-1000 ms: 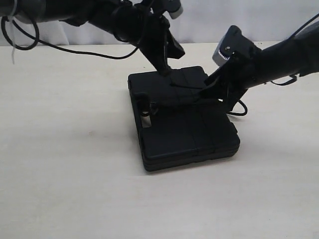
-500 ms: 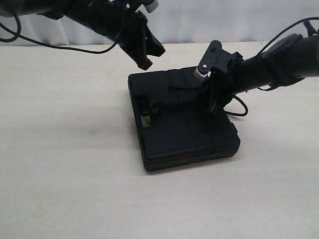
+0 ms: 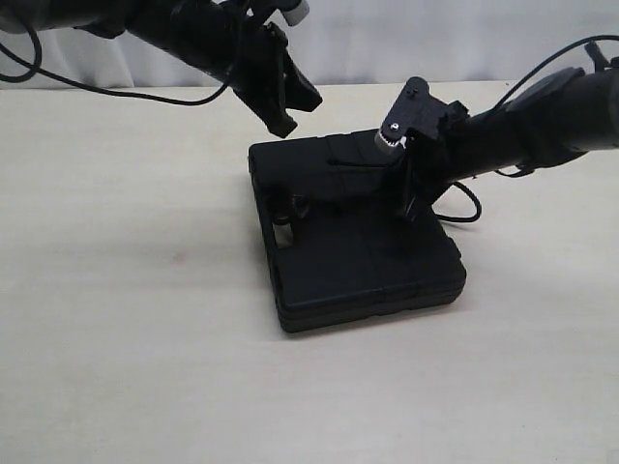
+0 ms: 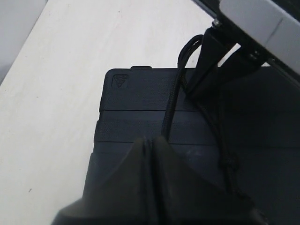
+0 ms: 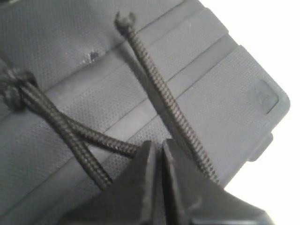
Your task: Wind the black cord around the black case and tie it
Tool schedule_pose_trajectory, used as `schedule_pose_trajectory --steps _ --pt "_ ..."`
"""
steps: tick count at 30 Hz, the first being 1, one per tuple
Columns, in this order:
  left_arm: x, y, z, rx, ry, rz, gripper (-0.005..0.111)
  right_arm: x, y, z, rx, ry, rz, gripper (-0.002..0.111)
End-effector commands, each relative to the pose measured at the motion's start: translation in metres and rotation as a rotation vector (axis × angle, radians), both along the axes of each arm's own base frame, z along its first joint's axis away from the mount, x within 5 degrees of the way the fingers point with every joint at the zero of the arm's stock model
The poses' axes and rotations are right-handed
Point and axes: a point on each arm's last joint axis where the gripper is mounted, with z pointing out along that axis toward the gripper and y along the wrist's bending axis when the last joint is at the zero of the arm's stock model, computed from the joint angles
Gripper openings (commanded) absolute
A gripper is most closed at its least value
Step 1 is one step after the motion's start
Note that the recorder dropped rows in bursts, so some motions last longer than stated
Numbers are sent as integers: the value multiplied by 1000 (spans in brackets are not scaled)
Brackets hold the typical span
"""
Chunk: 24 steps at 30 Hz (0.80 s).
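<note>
Black cord (image 5: 154, 84), rough and braided with one frayed end, runs past both sides of the right gripper (image 5: 157, 154). Its jaws are now pressed shut; a second ago they stood apart. The left gripper (image 4: 151, 143) has shut jaws too, and it has moved about level to the left, well above the lid. The cord lies across the black case (image 3: 358, 261), which is flat, ribbed, grainy plastic on the pale worktop (image 3: 126, 338).

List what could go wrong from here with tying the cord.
1. The right gripper is shut, yet strands of the black cord seem to pass beside its tips, so it may have gripped nothing.
2. The cord's frayed end lies loose on the black case; the tie may slacken.
3. The left gripper hovers shut above the case, pinning nothing; a pull may drag the case.
</note>
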Motion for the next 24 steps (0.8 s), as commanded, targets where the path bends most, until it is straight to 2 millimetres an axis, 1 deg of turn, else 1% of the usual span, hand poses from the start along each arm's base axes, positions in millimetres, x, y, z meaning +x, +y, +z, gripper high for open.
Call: schedule_pose_trajectory --steps 1,3,7,9,10,12,14,17,19,21,24 --pt "1 -1 -9 -1 29 7 0 -4 3 23 71 -26 -9 4" --pt "1 -1 -13 3 43 2 0 -7 5 34 104 -35 -4 4" --pt "0 -2 -20 19 45 -43 0 -10 7 37 111 -33 29 4" --pt "-2 -5 -23 40 10 -108 0 -9 6 37 108 -38 11 4" --pt "-3 -8 -25 48 -7 -144 3 -8 5 37 114 -33 -2 4" --pt "-7 -17 -31 69 -70 -244 12 -6 3 37 118 -35 -43 4" --pt "-9 -27 -37 96 -144 -311 27 -5 2 37 116 -40 -66 4" --pt "-8 -39 -48 126 -198 -297 48 -5 2 37 116 -40 -66 4" --pt "-6 -43 -57 141 -212 -274 54 -5 2 37 117 -39 -65 4" --pt "-5 -47 -64 152 -218 -263 54 -5 2 37 117 -39 -65 4" --pt "1 -48 -76 175 -239 -221 54 -5 2 37 121 -36 -71 4"
